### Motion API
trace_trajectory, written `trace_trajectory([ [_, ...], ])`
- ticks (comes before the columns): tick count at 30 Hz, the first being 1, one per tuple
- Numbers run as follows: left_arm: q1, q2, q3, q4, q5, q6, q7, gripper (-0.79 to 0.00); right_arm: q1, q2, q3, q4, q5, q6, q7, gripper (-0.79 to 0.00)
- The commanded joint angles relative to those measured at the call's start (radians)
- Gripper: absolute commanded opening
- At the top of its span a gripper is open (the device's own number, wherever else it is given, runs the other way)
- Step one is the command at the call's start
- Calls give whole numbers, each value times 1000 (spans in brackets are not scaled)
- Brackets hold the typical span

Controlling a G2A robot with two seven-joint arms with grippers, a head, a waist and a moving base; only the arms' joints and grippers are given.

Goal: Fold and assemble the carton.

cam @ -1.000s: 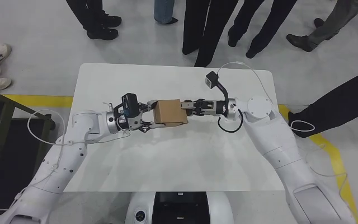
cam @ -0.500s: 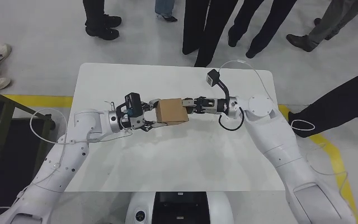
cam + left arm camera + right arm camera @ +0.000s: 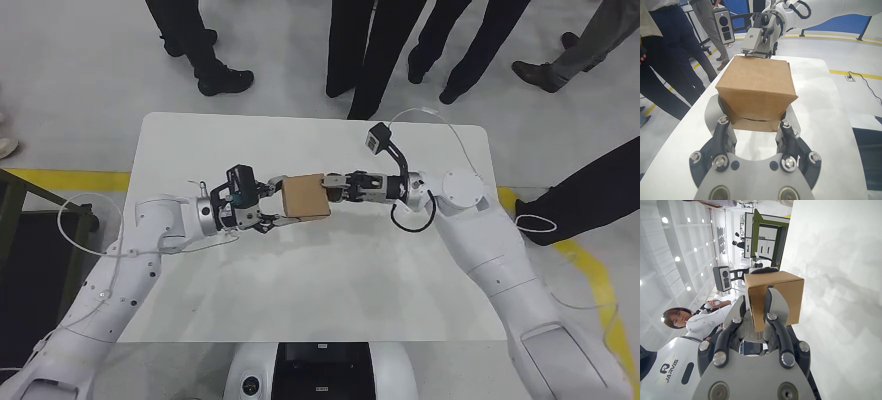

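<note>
You had the carton (image 3: 303, 197) over the middle of the counter (image 3: 300, 290), between both arms. Your left pincer (image 3: 753, 115) straddled its open end, clamped against both sides. Your right pincer (image 3: 755, 295) had one finger against the opposite end and the other past its edge, nearly closed.

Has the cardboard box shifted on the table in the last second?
No, hardly: the carton keeps the same spot relative to the table's far edge.

print log | a dark logo with one word beside it, on the glossy white robot shell (image 3: 671, 371) in the right wrist view, the word reads JARVIS | plain brown cardboard carton (image 3: 755, 89): nothing readable on the faces I can see | white table (image 3: 400, 290): nothing readable
</note>
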Motion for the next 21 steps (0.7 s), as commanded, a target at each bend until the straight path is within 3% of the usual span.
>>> trace_trajectory([
  [1,1,-1,0,1,-3,2,2,-397,2,-1,-2,2,-1,-4,-5,-563],
  [6,3,-1,-14,15,-20,0,15,-397,2,-1,7,9,3,-15,-10,-449],
  [8,4,-1,-21,20,-31,-6,22,-397,-3,2,15,7,7,-20,-9,-308],
  [10,6,-1,-27,25,-47,-17,35,-397,-9,4,23,3,11,-25,-8,-86],
  [12,5,-1,-32,36,-65,-39,46,-397,-15,6,30,-3,11,-28,-6,0],
  [21,-11,-3,-39,92,-109,-81,42,-385,-37,19,59,-38,-28,-112,7,0],
])
